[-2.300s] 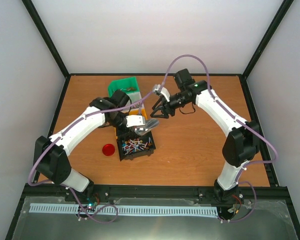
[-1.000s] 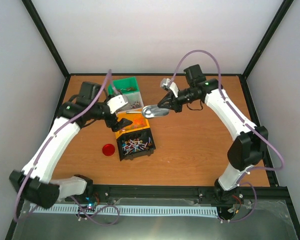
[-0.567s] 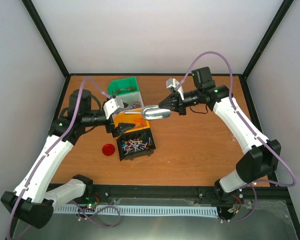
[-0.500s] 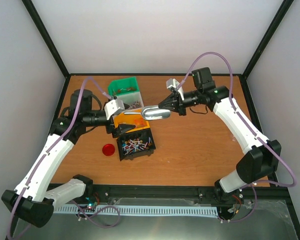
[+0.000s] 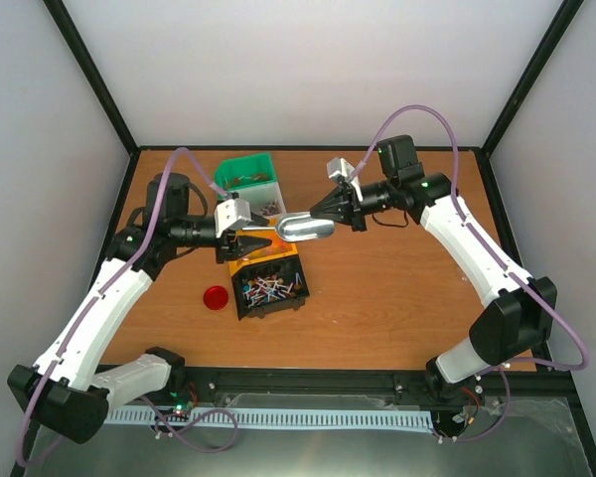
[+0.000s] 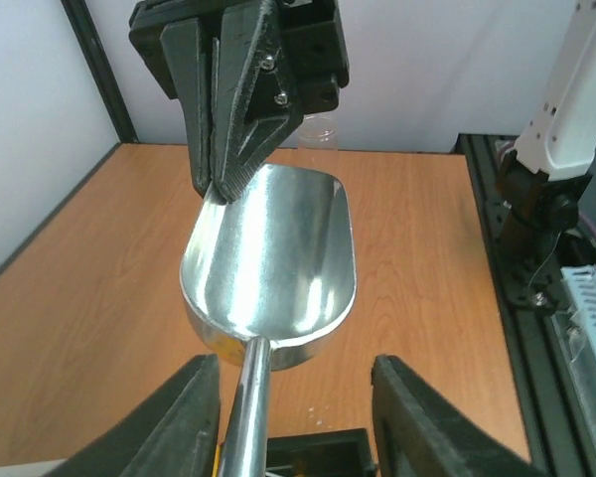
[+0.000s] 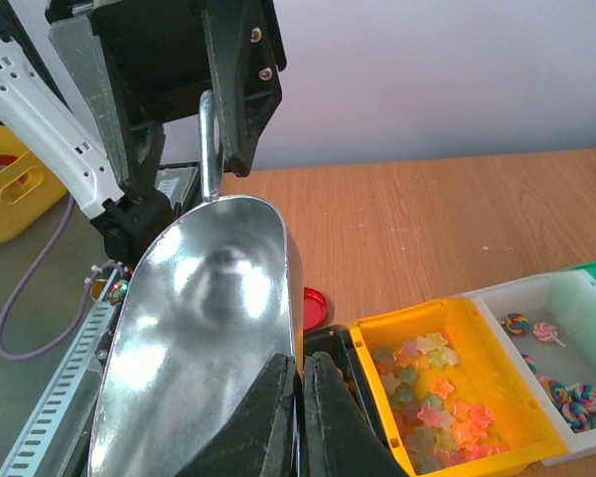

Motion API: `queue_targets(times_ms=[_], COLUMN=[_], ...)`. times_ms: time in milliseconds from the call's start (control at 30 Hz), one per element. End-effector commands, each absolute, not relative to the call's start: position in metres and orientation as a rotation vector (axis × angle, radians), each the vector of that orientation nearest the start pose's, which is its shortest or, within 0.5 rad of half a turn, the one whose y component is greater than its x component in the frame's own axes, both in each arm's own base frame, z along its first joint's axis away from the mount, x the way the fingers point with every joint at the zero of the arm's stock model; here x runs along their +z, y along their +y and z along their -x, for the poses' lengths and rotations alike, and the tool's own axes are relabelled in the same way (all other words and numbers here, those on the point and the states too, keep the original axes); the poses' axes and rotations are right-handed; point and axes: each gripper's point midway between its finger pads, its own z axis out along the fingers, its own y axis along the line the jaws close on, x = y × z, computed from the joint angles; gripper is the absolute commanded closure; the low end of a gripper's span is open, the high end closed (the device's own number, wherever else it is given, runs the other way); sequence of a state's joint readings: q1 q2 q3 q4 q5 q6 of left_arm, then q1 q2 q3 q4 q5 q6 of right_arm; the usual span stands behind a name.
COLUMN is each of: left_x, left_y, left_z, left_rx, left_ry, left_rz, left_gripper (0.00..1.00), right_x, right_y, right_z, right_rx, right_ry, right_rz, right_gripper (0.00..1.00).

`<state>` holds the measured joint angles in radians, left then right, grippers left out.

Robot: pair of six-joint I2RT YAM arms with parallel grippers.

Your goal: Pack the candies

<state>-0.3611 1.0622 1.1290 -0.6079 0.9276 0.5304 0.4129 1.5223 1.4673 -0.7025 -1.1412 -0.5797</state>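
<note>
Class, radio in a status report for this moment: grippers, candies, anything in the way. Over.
Right gripper shut on scoop rim. Left gripper open astride its handle. Scoop empty; candies in black bin. No blocker seen.

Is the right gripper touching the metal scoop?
Touching. The left wrist view shows the right gripper pinched shut on the rim of the metal scoop.

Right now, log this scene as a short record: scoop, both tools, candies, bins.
scoop: shiny metal scoop, bowl empty, held in the air
right tool: shut on the scoop's rim
left tool: open, fingers either side of the scoop's handle
candies: small wrapped mixed-colour candies in the black plastic bin
neighbour bin: orange plastic bin holding star sweets
lid: round red lid beside the black bin
</note>
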Motion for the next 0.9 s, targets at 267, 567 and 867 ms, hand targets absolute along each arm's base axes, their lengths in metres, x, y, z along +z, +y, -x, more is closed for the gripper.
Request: queue_targets(times_ms=[267,567,867], left_x=[0.330,0.327,0.295], left_y=[-0.237,-0.233,-0.199], left_z=[-0.223,-0.223,-0.245], left_rx=[-0.823,-0.794,-0.715], left_ry=[1.440,1.464,1.728], left_rz=[-1.348,-1.330,-1.153], left_gripper=[0.81,0.99,0.99], right_x=[0.337,0.329,0.279], right_y=[0.287,0.287,0.265], right_z=[-0.253,-0.259,-0.318], right_rx=[1.211,1.203,1.014], right_ry=[1.407,1.461,1.827], right_rz=[1.447,1.425,1.190], right_gripper=[0.97,0.71,0.30])
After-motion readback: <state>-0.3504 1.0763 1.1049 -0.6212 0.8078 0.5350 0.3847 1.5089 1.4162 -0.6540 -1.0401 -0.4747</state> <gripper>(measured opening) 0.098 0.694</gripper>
